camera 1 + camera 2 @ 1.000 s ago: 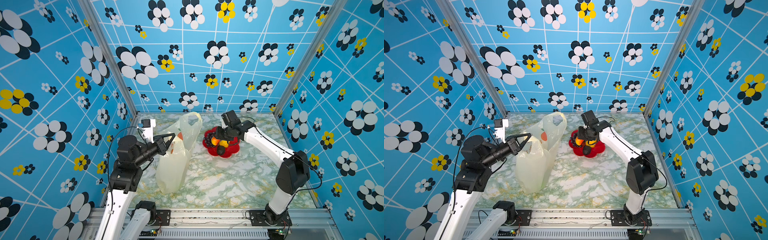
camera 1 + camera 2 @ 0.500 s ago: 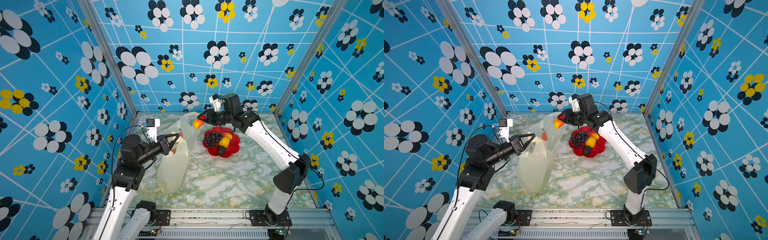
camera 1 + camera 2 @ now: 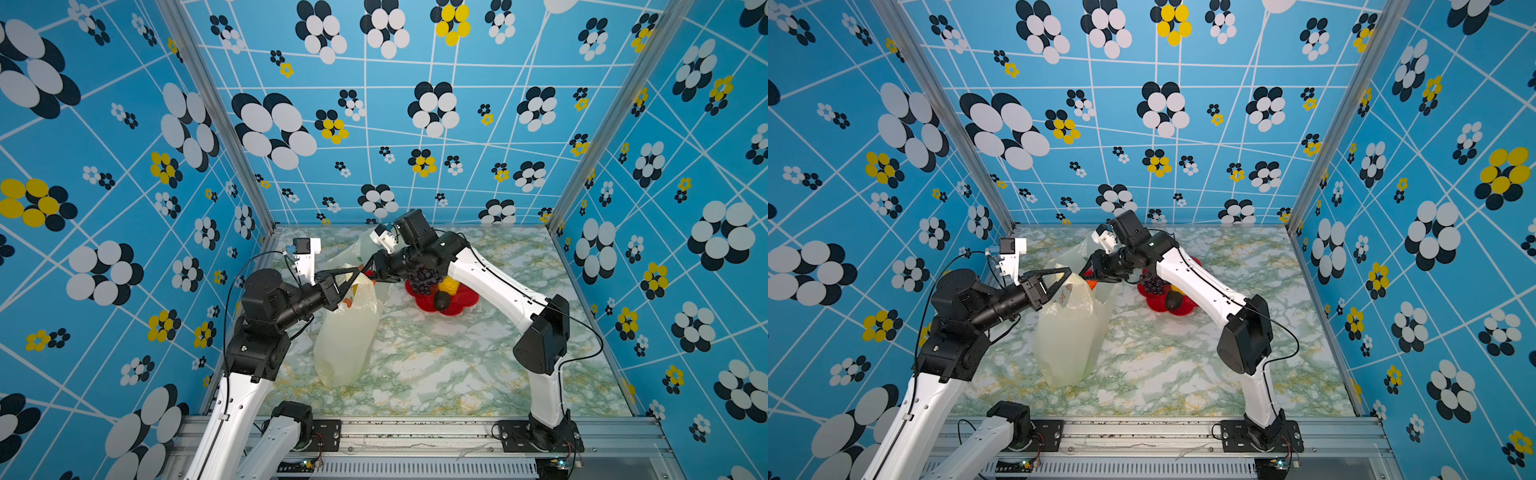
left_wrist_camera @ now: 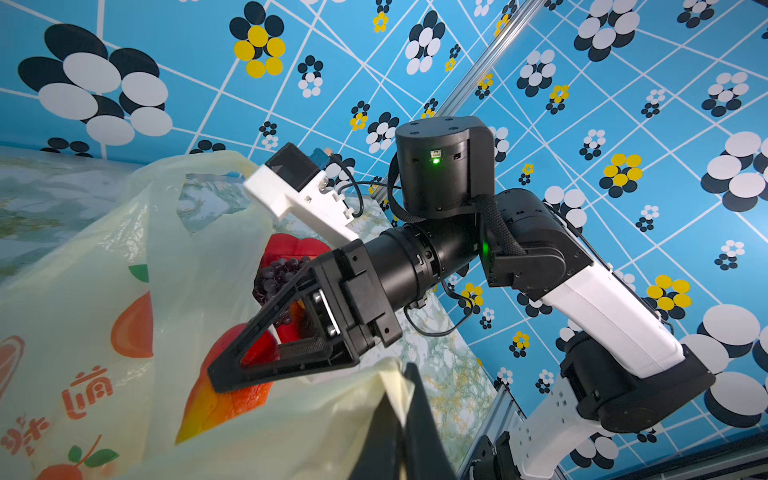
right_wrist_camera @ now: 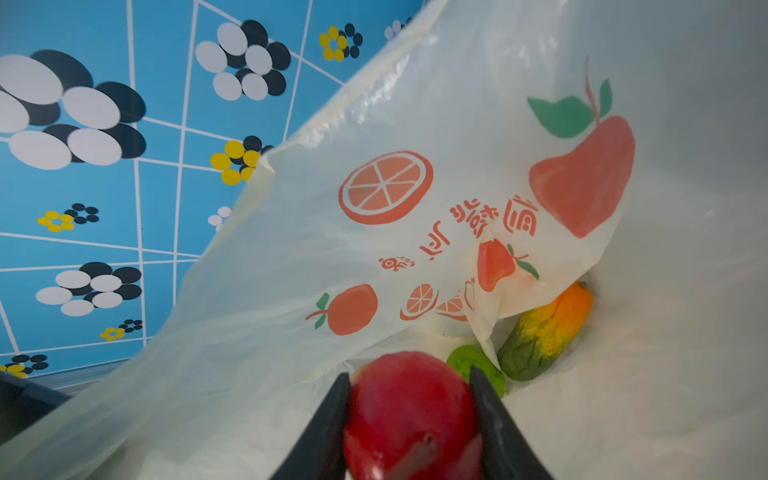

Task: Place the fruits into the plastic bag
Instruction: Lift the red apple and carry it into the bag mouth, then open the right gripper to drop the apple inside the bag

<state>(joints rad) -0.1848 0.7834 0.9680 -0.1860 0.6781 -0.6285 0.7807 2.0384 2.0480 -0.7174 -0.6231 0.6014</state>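
In both top views a green-veined marble table [image 3: 457,365] sits inside blue flowered walls [image 3: 104,166]. The bag [image 3: 347,332] stands left of centre, its rim pinched in the closed left gripper [image 3: 356,274]. The red plate [image 3: 461,300] holds grapes [image 3: 422,277], lemon [image 3: 449,286] and a dark fruit [image 3: 441,300]. The right gripper [image 5: 409,419], over the plate a second ago, now clamps a mango [image 5: 409,411] inside the bag's mouth, above a lime [image 5: 465,359] and an orange-green piece [image 5: 544,328]

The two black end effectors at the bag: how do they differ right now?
The left end effector is shut on the plastic bag, pinching its rim, while the right end effector grips a red-yellow mango. The left stays at the bag's edge; the right reaches into its mouth. Both are black with tapered fingers.
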